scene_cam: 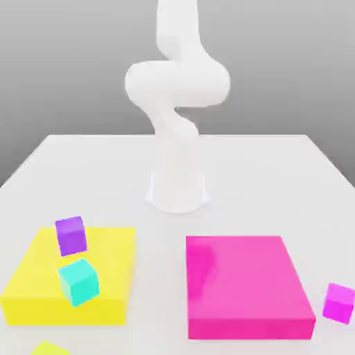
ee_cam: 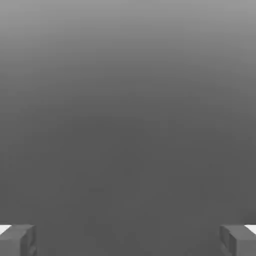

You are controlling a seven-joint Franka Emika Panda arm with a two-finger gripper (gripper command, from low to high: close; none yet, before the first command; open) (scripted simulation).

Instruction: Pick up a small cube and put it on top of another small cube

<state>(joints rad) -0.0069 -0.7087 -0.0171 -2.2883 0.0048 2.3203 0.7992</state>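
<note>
The small lime yellow-green cube (scene_cam: 48, 349) lies at the front edge of the exterior view's left, cut off by the frame. A purple small cube (scene_cam: 71, 235) and a teal cube (scene_cam: 78, 281) rest on the large flat yellow block (scene_cam: 111, 267). A magenta small cube (scene_cam: 339, 302) sits on the table at the exterior view's right. In the hand view my gripper (ee_cam: 128, 240) is open, its two grey fingertips (ee_cam: 17, 240) far apart with nothing between them, facing plain grey background.
A large flat pink block (scene_cam: 246, 284) lies right of the yellow one. The white arm's base (scene_cam: 177, 184) stands mid-table behind both blocks. The white table (scene_cam: 277, 180) stretches back on either side of it.
</note>
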